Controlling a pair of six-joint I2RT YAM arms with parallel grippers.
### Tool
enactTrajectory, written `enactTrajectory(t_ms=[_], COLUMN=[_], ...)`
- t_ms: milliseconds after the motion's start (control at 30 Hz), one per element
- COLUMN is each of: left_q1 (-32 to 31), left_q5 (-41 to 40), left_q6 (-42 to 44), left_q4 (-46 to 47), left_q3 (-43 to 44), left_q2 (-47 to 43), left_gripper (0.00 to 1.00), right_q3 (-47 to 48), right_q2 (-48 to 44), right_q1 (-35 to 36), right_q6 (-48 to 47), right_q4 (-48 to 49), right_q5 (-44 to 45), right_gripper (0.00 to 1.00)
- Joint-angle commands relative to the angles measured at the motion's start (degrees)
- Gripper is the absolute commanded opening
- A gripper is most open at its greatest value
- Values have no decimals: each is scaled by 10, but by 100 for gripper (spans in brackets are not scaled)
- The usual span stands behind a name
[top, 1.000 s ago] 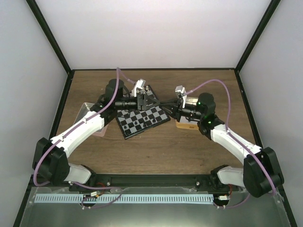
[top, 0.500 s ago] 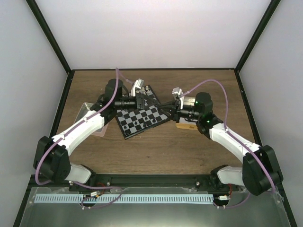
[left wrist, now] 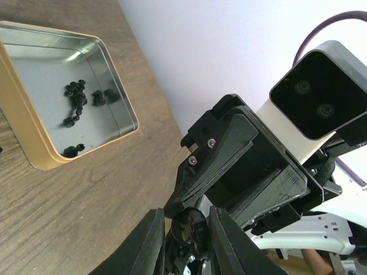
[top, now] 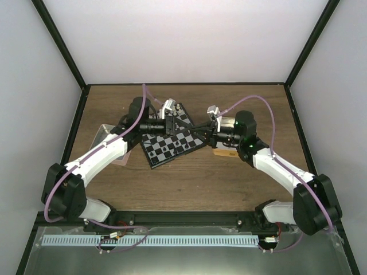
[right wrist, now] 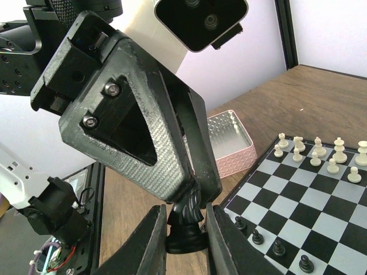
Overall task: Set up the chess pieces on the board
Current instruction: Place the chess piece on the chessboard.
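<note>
Chessboard on wood-grain table, white walls.

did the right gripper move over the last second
Yes, slightly. In the top view the right gripper has shifted a little down in the picture; the board itself lies where it was.

The board lies on the table, toward its far middle. Chess pieces line one edge of the board; a few stand nearer the opposite edge. One tin sits left of the board; a second tin, right of the board, holds loose pieces.
</note>
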Motion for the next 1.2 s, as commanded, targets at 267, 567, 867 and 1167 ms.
enactTrajectory(t_ms=[267,567,867,1167], left_q1=[-4,-4,-43,-102], left_q5=[0,-347,-534,-608], left_q6=[18,143,158,133], left_q4=[-1,-226,-315,-297], left_q3=[-10,-9,-63,-106], left_q2=[0,-59,-104,-71], left_gripper=[4,4,4,4], right_q3=[25,6,10,14], right_q2=[0,-24,-11,6], right_q1=[12,13,13,13], right_q6=[-7,-6,18,26], right_q4=[-10,-26,-35,-51], right_q5=[21,150,264,308], right_gripper=[37,72,72,73])
